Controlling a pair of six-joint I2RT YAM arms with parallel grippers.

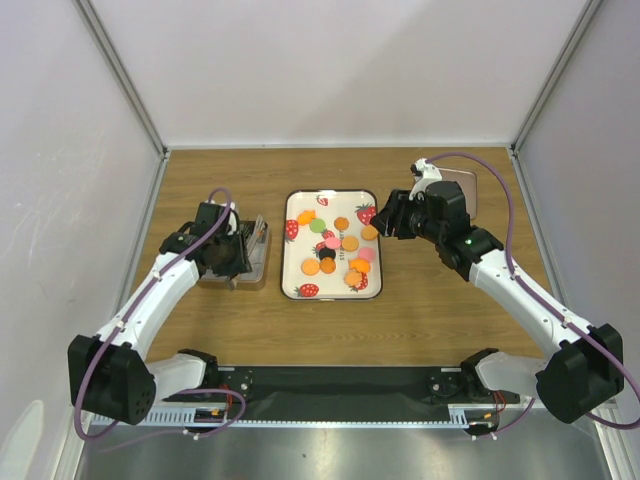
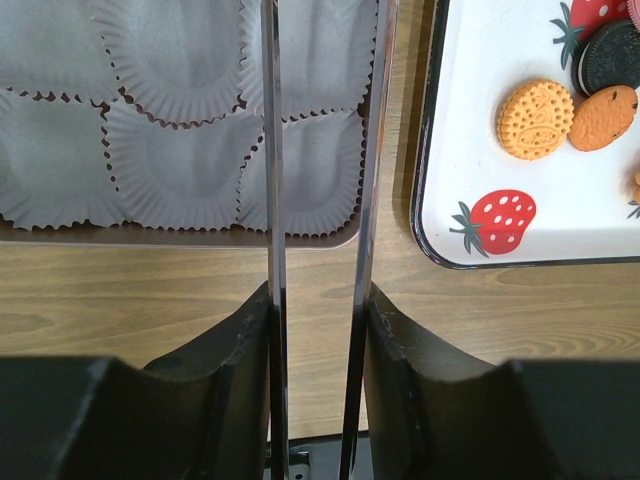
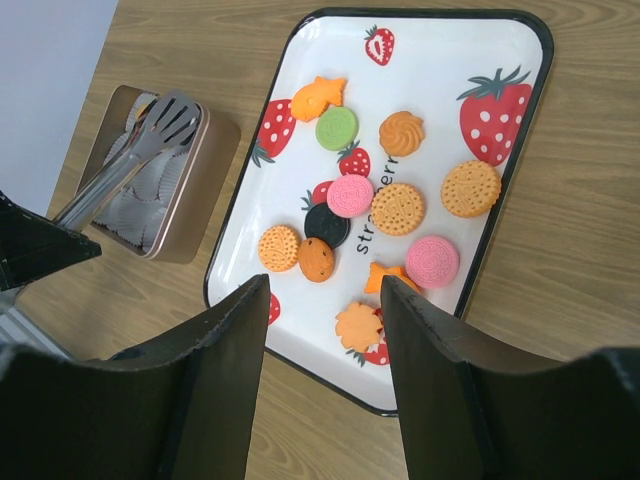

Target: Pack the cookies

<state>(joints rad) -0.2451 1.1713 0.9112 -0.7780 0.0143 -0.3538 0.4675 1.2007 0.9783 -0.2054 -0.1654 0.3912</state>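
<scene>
Several cookies (image 1: pixel 340 250) in orange, pink, green and black lie loose on a white strawberry-print tray (image 1: pixel 296 262). In the right wrist view I see a pink one (image 3: pixel 350 195), a black one (image 3: pixel 327 225) and a green one (image 3: pixel 337 127). My left gripper (image 1: pixel 238 255) is partly open around metal tongs (image 2: pixel 272 150) whose arms are slightly apart, above a tin (image 2: pixel 150 237) of empty paper cups (image 2: pixel 180 170). My right gripper (image 1: pixel 385 217) is open and empty, above the tray's right edge (image 3: pixel 505 210).
The tin (image 1: pixel 255 268) stands just left of the tray on the wooden table. A flat pinkish lid (image 1: pixel 465 190) lies behind the right arm. White walls enclose the table at the left, back and right.
</scene>
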